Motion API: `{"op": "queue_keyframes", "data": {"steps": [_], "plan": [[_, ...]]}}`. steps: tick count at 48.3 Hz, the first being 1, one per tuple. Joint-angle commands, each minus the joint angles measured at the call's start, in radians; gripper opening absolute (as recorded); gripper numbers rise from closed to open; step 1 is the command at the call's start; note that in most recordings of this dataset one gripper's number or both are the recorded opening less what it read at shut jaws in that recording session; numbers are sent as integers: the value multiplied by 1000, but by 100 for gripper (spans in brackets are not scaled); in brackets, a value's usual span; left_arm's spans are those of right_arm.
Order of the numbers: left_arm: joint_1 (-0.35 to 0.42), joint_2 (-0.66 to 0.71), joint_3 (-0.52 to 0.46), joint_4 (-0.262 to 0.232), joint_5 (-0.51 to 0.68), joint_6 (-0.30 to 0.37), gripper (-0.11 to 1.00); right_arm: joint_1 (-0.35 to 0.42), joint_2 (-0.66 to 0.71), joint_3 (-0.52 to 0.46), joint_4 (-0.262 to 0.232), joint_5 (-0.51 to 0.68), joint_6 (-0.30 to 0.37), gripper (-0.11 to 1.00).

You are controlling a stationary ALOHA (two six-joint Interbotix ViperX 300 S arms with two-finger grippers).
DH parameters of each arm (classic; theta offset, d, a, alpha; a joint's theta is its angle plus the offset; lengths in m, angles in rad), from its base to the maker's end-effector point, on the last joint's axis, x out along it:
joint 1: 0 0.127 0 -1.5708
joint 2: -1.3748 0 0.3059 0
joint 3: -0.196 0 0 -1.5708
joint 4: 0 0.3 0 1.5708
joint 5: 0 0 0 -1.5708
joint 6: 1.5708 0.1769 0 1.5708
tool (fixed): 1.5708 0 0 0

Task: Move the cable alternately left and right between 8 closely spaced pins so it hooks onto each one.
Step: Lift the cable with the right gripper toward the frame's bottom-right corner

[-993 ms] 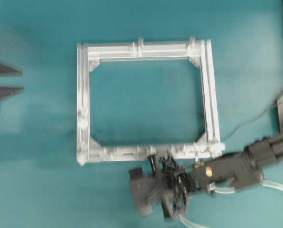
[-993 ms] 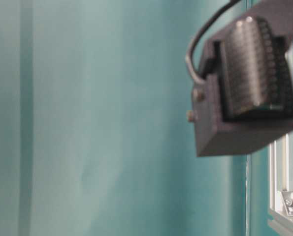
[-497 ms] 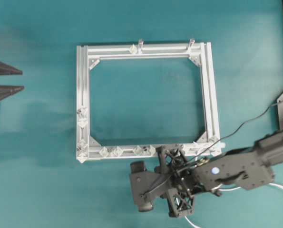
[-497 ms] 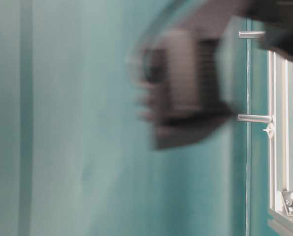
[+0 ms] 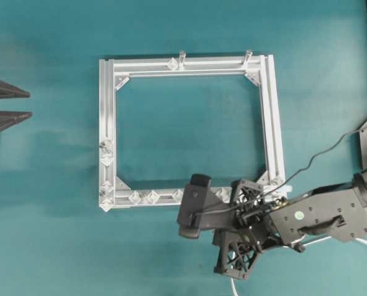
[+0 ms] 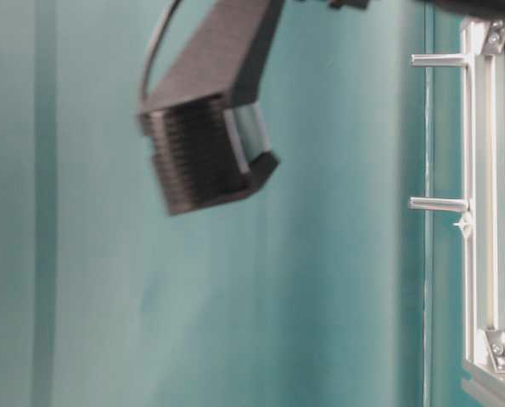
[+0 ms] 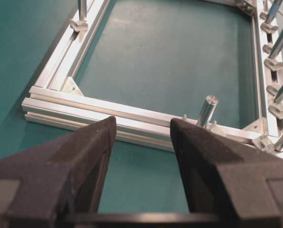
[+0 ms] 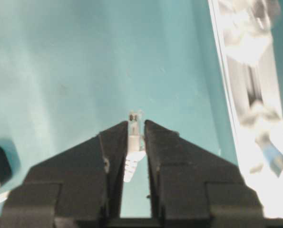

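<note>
Right wrist view, nearest: my right gripper (image 8: 134, 130), 2 matte black foam-faced wedges, is pinched narrow on the cable (image 8: 133, 151), whose small ribbed white plug with a clear tip stands upright between the pads, above the teal bench (image 8: 60, 61). Overhead: this gripper (image 5: 235, 206) sits at the near rail of the square, grooved aluminium frame (image 5: 107, 123); shiny diamond-shaped pins (image 5: 143, 197) line that rail. Farther: my left gripper (image 7: 142, 142) is spread wide, empty, before a grey cylindrical post (image 7: 206, 110).
</note>
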Motion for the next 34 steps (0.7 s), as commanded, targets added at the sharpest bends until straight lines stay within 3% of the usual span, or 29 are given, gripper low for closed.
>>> {"op": "queue_keyframes", "data": {"steps": [1, 13, 34], "plan": [[-2, 8, -11, 3, -12, -9, 53, 6, -35, 3, -3, 6, 54, 13], [0, 8, 2, 3, -28, -9, 52, 11, -75, 69, -26, 15, 252, 13], [15, 8, 15, 3, -48, -8, 53, 11, -163, 135, -199, 198, 718, 13]]}}
